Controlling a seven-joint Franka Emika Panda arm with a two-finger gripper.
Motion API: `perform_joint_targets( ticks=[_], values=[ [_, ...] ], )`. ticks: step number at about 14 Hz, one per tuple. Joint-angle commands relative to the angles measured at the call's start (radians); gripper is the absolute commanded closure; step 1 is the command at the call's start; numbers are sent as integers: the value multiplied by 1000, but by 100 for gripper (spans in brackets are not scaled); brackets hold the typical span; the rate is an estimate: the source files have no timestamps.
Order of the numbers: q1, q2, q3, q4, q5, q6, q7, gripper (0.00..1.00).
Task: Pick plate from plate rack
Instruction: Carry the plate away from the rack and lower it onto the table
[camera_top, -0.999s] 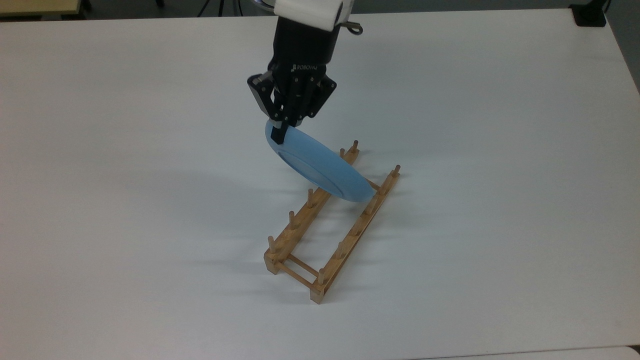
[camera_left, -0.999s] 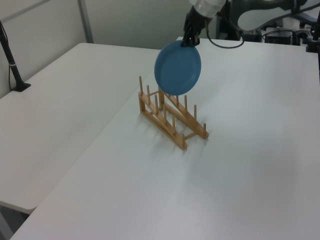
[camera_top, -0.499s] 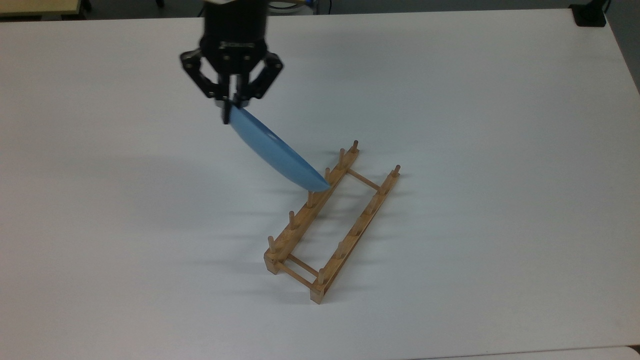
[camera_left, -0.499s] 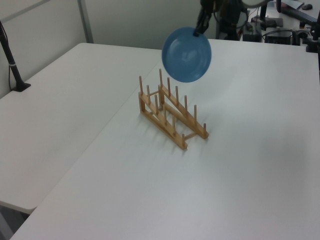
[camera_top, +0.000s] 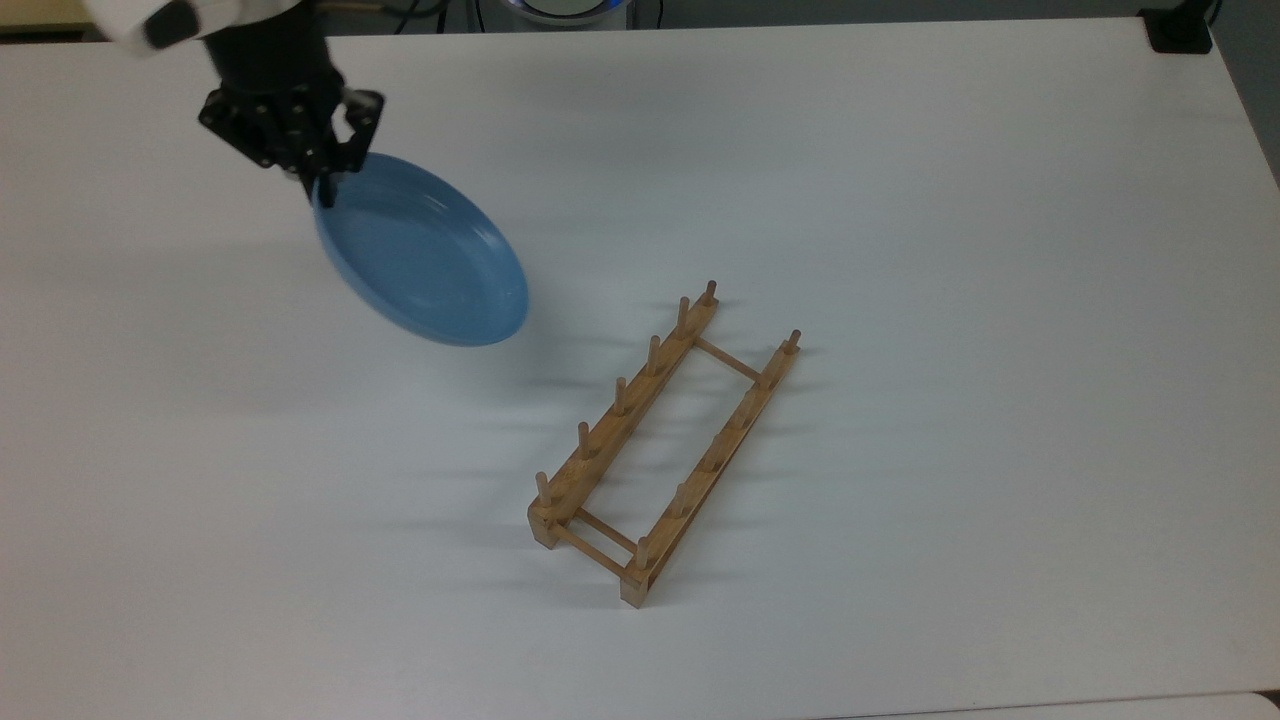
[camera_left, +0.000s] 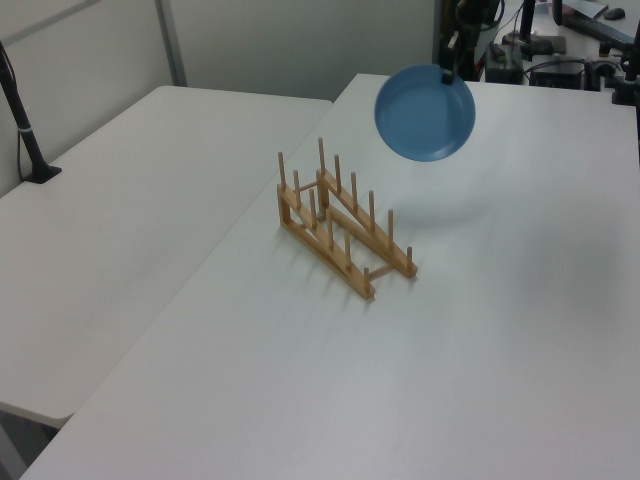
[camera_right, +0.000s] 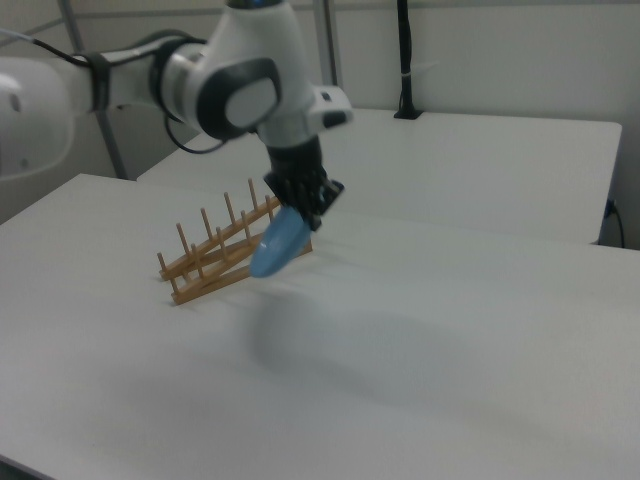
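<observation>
- Now the plate (camera_top: 425, 255) is well clear of the rack (camera_top: 660, 440); a second ago its lower edge hung just over the rack's far end, and half a second ago it was level with the near rail, so I have carried it off to the top view's left and away from the pegs
- My gripper (camera_top: 318, 185) is closed on the plate's rim at its upper edge, and the plate hangs from that one pinch, tilted, with its hollow face turned up toward the top camera
- From the left view the plate (camera_left: 425, 112) floats above the desk (camera_left: 480, 330) with its shadow well below it, so I judge it fully airborne and touching nothing
- The rack (camera_left: 340, 225) stands where it did, every slot free, apparently not dragged along
- To my mind the pick itself is done; what remains is holding or setting down
- One risk I see: a rim-only grip on a tilted plate may let it swing or slip
</observation>
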Motion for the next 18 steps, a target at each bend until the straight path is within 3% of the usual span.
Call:
perform_joint_targets(
  ticks=[1,5,7,9,14,16,17,18],
  values=[
    [-33,110,-52,9,95,-14,-83,100],
    [-58,214,-58,10,181,-11,-198,100],
    [-55,258,-58,10,192,1,-198,100],
    [-57,315,-60,12,255,61,-211,100],
    [-60,386,-61,4,246,130,-266,96],
    [-73,388,-70,4,246,132,-298,69],
    [-84,380,-72,4,244,128,-300,41],
    [-86,375,-73,4,244,122,-295,21]
  ],
)
